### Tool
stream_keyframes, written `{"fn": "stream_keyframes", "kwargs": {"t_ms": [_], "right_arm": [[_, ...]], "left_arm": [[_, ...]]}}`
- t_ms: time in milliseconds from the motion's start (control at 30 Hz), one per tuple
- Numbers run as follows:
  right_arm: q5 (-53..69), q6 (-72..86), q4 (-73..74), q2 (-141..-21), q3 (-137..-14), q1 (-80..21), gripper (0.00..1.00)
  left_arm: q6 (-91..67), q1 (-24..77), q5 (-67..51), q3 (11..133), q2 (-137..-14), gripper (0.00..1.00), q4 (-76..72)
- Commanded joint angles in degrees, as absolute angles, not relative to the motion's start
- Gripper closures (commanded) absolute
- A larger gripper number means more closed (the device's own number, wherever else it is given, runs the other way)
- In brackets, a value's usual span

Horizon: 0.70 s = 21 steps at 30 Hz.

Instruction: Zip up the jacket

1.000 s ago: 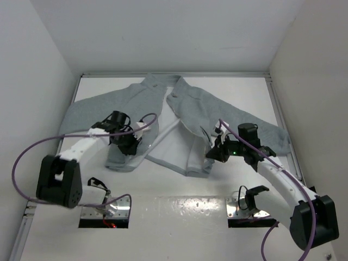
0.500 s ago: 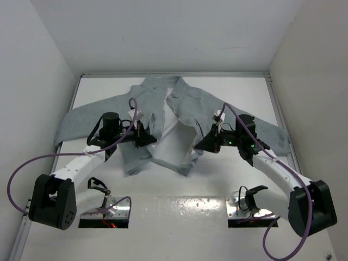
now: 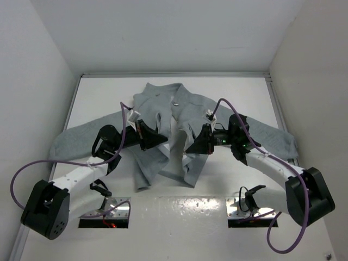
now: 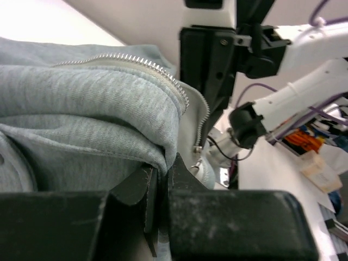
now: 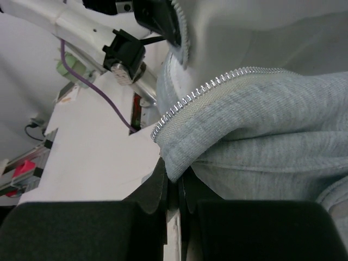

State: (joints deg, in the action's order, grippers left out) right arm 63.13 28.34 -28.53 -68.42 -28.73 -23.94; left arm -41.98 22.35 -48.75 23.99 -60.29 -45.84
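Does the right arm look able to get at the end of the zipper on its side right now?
Probably not as things stand: the right gripper is shut on a fold of the jacket right beside that zipper end, so its jaws are occupied. The end itself sits bare, with nothing covering it.

I see a white tabletop [image 3: 234, 89] boxed in by plain white walls [image 3: 32, 60] on the left, right and far sides. Two shiny metal plates [image 3: 118, 205] sit at its near edge, each by a dark cut-out. In the left wrist view, a small pale box [image 4: 318, 167] lies near some orange and blue clutter [image 4: 302, 136], too blurred for me to identify.
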Motion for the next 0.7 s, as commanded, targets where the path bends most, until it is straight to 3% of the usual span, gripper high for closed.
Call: {"fn": "stream_keyframes", "kwargs": {"t_ms": [0,667], "right_arm": [[65.66,33.65,-36.56,-68.90,-30.76,-24.87,1.00],[65.74,40.87,-46.32,-69.34,-30.94,-27.51,1.00]], "left_arm": [[-45.79,24.43,-48.78,23.03,-58.54,1.00,-55.81],[-45.79,29.00,-50.98,23.47,-61.26,1.00,-59.06]]}}
